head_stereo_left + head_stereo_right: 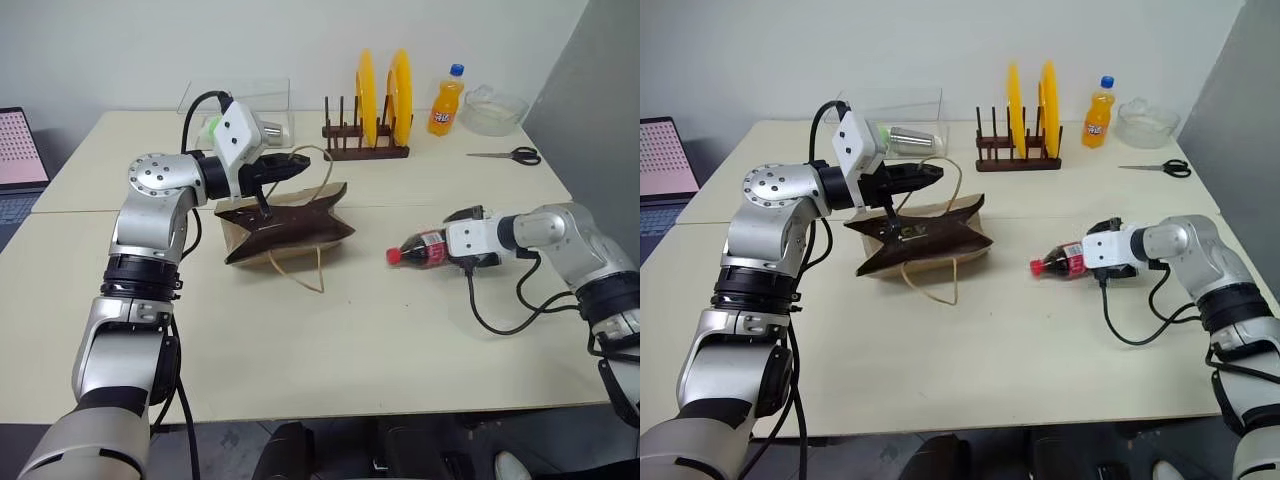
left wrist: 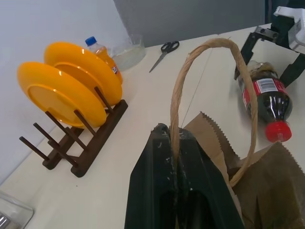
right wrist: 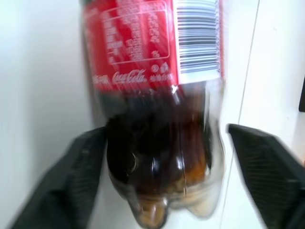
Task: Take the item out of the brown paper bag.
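**A:** Right wrist view: what can be read closest to the lens?

**B:** "Coca-Cola" in white script is seen on the red label of the cola bottle, beside a white barcode panel and lines of small print too fine to be read. Clear, lobed plastic and dark liquid are shown at its base. The right gripper is spread wide, its ribbed black fingers standing to either side of the base with a gap visible on one side; nothing is clamped.

**A:** And where is the bottle placed in the head views?

**B:** It is laid on its side on the pale table, right of centre, red cap pointed toward the brown paper bag and well apart from it, outside the bag.

**A:** How is the bag described?

**B:** Creased kraft paper with a zigzag-cut mouth is seen at centre left. One twisted tan cord handle is pinched in the left gripper, whose jaws are clenched on it, and is arched upward; the other loop is left slack on the table.

**A:** Farther back?

**B:** Two glossy yellow plates are stood on edge in a dark wooden peg rack at upper centre. To its right, an orange soda bottle with a blue cap, a clear bowl and black-handled scissors are set out.
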Tool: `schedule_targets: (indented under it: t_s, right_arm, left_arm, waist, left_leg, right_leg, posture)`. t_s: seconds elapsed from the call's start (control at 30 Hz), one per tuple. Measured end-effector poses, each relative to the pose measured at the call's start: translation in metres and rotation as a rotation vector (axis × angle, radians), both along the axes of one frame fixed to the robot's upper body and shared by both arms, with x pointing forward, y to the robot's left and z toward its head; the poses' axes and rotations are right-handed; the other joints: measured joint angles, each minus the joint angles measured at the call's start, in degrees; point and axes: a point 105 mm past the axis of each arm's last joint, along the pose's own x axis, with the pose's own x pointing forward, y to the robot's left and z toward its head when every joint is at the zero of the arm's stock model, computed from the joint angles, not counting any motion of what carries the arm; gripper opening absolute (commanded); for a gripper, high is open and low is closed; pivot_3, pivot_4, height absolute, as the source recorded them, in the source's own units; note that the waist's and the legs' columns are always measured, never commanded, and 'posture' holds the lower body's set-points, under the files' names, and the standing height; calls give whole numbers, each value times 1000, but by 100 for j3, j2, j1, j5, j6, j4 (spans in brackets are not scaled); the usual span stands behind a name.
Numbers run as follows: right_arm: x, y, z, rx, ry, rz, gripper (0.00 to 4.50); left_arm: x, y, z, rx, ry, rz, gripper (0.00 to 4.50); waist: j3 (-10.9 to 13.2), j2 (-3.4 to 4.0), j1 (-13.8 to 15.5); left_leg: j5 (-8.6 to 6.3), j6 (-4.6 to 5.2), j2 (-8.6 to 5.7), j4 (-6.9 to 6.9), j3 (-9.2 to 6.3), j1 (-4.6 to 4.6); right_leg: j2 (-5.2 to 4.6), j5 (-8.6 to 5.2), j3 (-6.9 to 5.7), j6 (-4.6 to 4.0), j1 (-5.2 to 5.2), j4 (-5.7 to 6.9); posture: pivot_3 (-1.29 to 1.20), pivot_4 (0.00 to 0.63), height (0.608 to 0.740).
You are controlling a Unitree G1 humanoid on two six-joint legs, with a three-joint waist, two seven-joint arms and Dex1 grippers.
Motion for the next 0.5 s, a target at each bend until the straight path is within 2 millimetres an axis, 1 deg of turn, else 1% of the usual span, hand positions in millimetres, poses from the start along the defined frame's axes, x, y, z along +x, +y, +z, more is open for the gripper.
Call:
schedule_targets:
  t_s: [0.1,0.17,0.27,0.33,0.4,0.43,0.5]
  right_arm:
    - [-4,1,3,-3,35,9,4446]
    - [-12,0,11,22,59,10,4446]
    - [-29,-4,42,133,57,-13,4446]
    - [-46,1,61,291,61,-24,4446]
    - [-65,18,70,472,85,6,4446]
    - [-75,31,72,578,86,33,4446]
    - [-95,63,69,761,110,108,4446]
  left_arm:
    - [-1,0,-2,-4,8,-4,0]
    - [-1,1,-3,-5,14,-1,0]
    - [-1,3,-4,-3,20,2,0]
    - [0,4,-3,-4,19,6,0]
    - [1,6,-2,-5,14,12,0]
    - [1,6,-2,-5,11,15,0]
    - [3,7,-1,-6,10,20,0]
  waist:
    - [0,0,2]
    - [2,3,10]
    - [2,3,31]
    - [2,3,53]
    - [1,2,58]
    - [-1,-2,53]
    - [-1,-1,36]
  left_leg:
    - [0,0,0,-1,-1,-2]
    - [0,0,0,-1,-3,-5]
    - [-1,0,0,1,-7,-7]
    - [-1,1,0,0,-16,-5]
    - [-1,1,1,0,-24,0]
    - [-1,1,3,0,-30,2]
    - [-1,0,3,-1,-32,4]
  right_leg:
    - [0,0,-1,0,-1,0]
    - [-1,0,-3,0,-1,-2]
    - [-2,0,-7,0,1,-4]
    - [-2,0,-14,0,7,-5]
    - [-2,0,-17,1,12,-2]
    - [-1,-1,-21,2,15,-1]
    - [1,-7,-18,11,13,5]
  posture:
    - [0,150,740]
    - [0,150,740]
    - [0,150,740]
    - [0,150,740]
    - [0,150,740]
    - [0,150,740]
    - [0,150,740]
